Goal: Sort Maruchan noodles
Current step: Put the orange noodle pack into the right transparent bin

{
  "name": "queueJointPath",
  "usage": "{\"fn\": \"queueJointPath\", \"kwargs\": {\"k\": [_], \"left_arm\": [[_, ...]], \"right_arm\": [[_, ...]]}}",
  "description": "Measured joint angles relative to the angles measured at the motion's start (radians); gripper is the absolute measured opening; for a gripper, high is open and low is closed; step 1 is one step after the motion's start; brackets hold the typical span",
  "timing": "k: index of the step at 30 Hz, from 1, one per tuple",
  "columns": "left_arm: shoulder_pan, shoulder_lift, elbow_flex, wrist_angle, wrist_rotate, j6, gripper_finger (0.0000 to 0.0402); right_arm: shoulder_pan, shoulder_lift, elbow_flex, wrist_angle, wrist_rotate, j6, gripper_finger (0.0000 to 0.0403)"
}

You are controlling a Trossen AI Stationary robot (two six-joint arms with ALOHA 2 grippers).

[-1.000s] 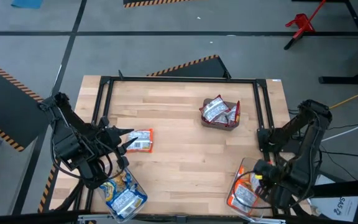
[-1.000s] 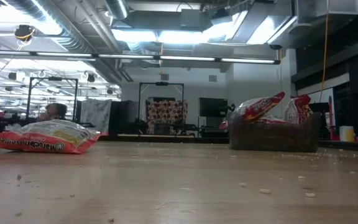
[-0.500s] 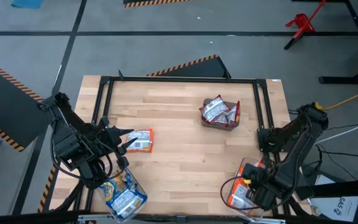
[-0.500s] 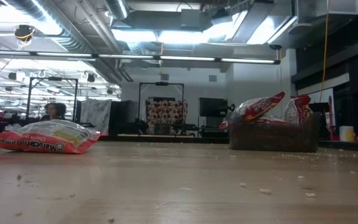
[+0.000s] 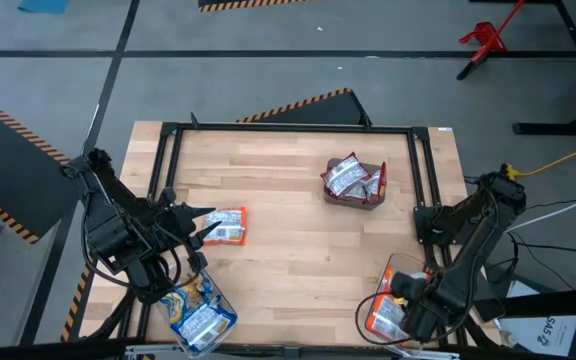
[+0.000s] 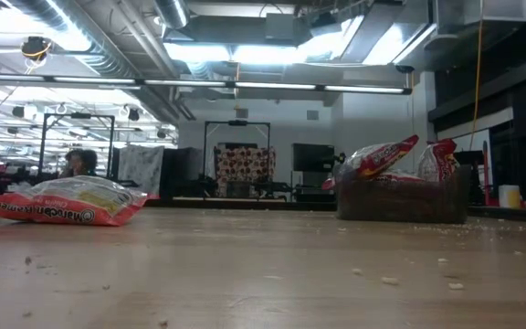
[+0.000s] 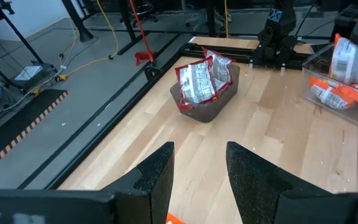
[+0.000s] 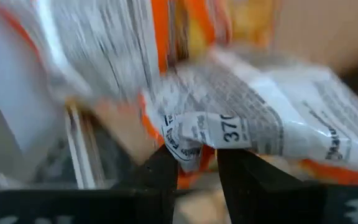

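Found right gripper [image 8: 197, 155] inside clear bin [image 5: 396, 268], narrowly parted around orange noodle packet's [image 8: 260, 124] crimped edge. Judged best: open fully, lift straight, drag nothing out. Saw left gripper [image 5: 203, 225] waiting, part open, beside lone packet [image 5: 228, 226] on surface [image 5: 298, 250].

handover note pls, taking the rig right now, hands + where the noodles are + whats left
Left hand: open, empty, hovering by the loose packet on the left of the table.
Right hand: down in the right bin at the near right corner; a packet's edge sits between its fingers, grip unclear.
Noodles: orange packets in the right bin, blue-yellow ones in the left bin, red ones in the brown box.
Done: nearly all are sorted.
Left: confirm the right hand lets go, then bin the loose packet.
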Motion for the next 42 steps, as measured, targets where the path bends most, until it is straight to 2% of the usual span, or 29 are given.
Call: {"fn": "queueJointPath", "kwargs": {"k": [2,5,9,15,20,26,32,38,42], "left_arm": [[0.0,0.0,0.0,0.0,-0.004,0.006,0.0141],[0.0,0.0,0.0,0.0,-0.011,0.007,0.0141],[0.0,0.0,0.0,0.0,-0.011,0.008,0.0141],[0.0,0.0,0.0,0.0,-0.012,0.009,0.0141],[0.0,0.002,0.0,0.0,0.0,0.008,0.0141],[0.0,0.002,0.0,0.0,0.017,0.008,0.0141],[0.0,0.002,0.0,0.0,0.021,0.008,0.0141],[0.0,0.002,0.0,0.0,0.02,0.008,0.0141],[0.0,0.002,0.0,0.0,0.02,0.008,0.0141]], "right_arm": [[-0.006,0.0,0.0,-0.056,-0.109,-0.003,0.0102],[-0.004,0.0,0.0,-0.134,-0.16,-0.004,0.0102],[-0.027,0.0,0.0,-0.101,-0.1,-0.005,0.0102],[-0.092,0.012,0.0,0.028,0.097,-0.085,0.0101],[-0.144,0.073,0.0,0.035,0.151,-0.215,0.0101],[-0.167,0.122,0.0,0.06,0.119,-0.307,0.0101],[-0.149,0.129,0.0,0.04,-0.006,-0.287,0.0101],[-0.14,0.129,-0.027,0.117,0.032,-0.281,0.0101],[-0.141,0.129,-0.082,0.193,0.009,-0.293,0.0101]]}}
